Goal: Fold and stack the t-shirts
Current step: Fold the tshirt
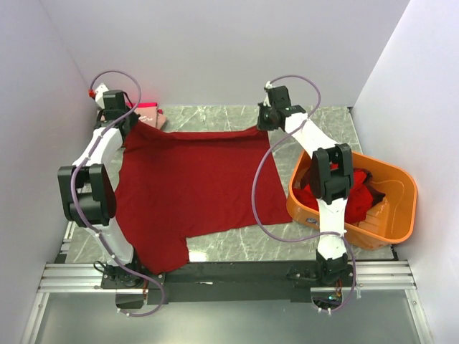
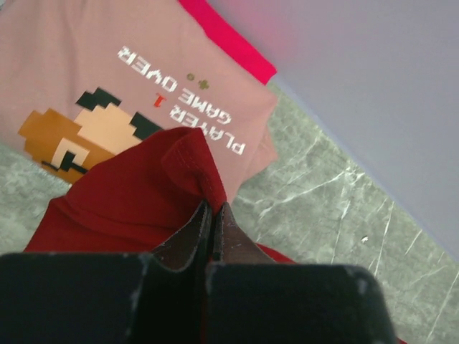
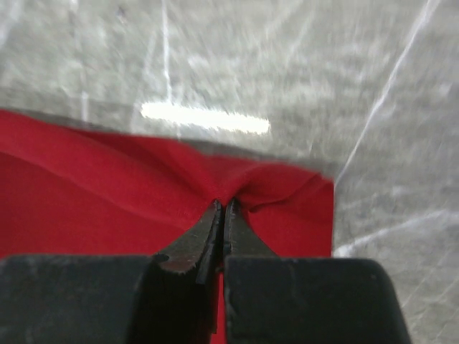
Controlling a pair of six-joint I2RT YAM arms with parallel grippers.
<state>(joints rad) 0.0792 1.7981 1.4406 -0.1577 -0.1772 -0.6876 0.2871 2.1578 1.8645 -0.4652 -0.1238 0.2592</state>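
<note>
A dark red t-shirt (image 1: pixel 190 186) is spread out with its far edge lifted off the table. My left gripper (image 1: pixel 130 120) is shut on its far left corner, which bunches between the jaws (image 2: pixel 193 161). My right gripper (image 1: pixel 264 123) is shut on its far right corner (image 3: pixel 287 193). A folded pink t-shirt (image 2: pixel 107 86) with a brown pixel-art face and "PLAYER 1 GAME OVER" lies just beyond the left gripper, also in the top view (image 1: pixel 150 113). More dark red shirts (image 1: pixel 358 190) are heaped in the tub.
An orange plastic tub (image 1: pixel 387 215) stands at the right edge of the marble table (image 1: pixel 215 115). White walls close in on three sides. The right arm's cable loops over the shirt's right side (image 1: pixel 259 186).
</note>
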